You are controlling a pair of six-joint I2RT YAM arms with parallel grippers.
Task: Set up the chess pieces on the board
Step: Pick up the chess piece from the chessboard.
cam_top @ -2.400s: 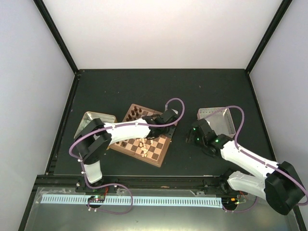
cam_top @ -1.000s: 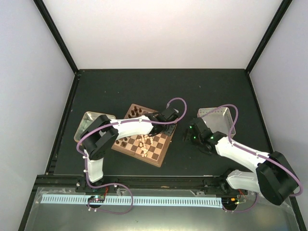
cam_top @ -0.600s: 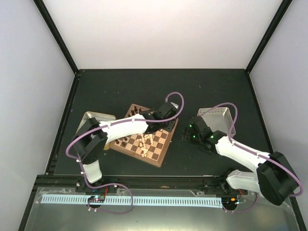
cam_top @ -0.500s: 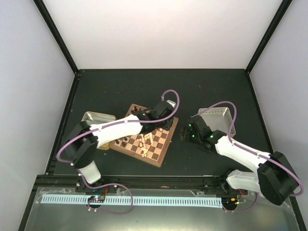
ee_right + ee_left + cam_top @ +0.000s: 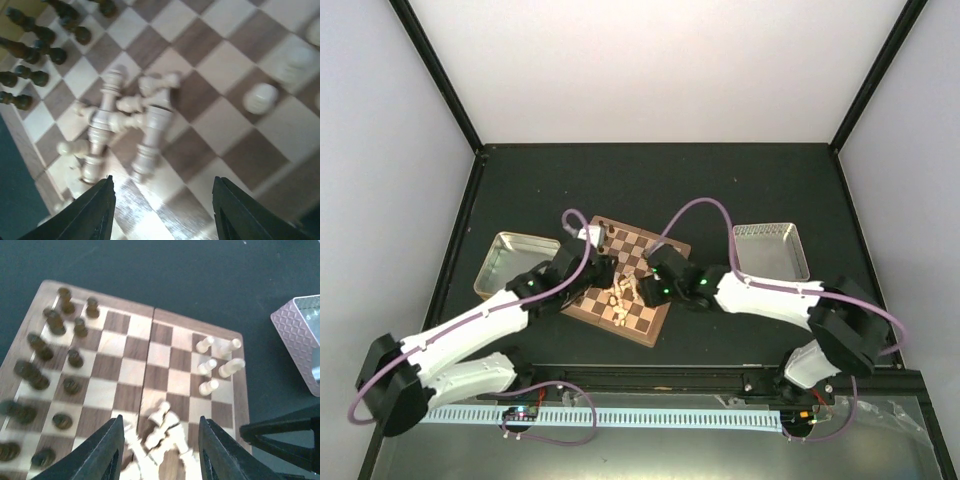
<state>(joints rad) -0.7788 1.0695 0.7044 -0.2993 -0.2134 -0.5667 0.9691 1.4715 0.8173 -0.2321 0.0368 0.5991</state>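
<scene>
Over the board (image 5: 645,245), the left hand (image 5: 160,424) and right hand (image 5: 163,184) hover, fingers apart. Cream pieces (image 5: 125,120) lie heaped below.

A robot lab cell: plain white walls (image 5: 660,70) and black posts (image 5: 435,72) enclose a dark table (image 5: 660,185), with a left arm (image 5: 470,324) and right arm (image 5: 765,292) bolted at its edge.

board (image 5: 638,242): dark-brown and tan checks, brown rim
chess pieces (image 5: 150,127): cream, pale tops
dark chessmen (image 5: 75,358): dark brown
tin tray (image 5: 505,262): silver
square tray (image 5: 770,252): pinkish-grey, diamond-textured wall
tabletop (image 5: 650,185): near-black
right arm (image 5: 765,295): white shell, black joints
</scene>
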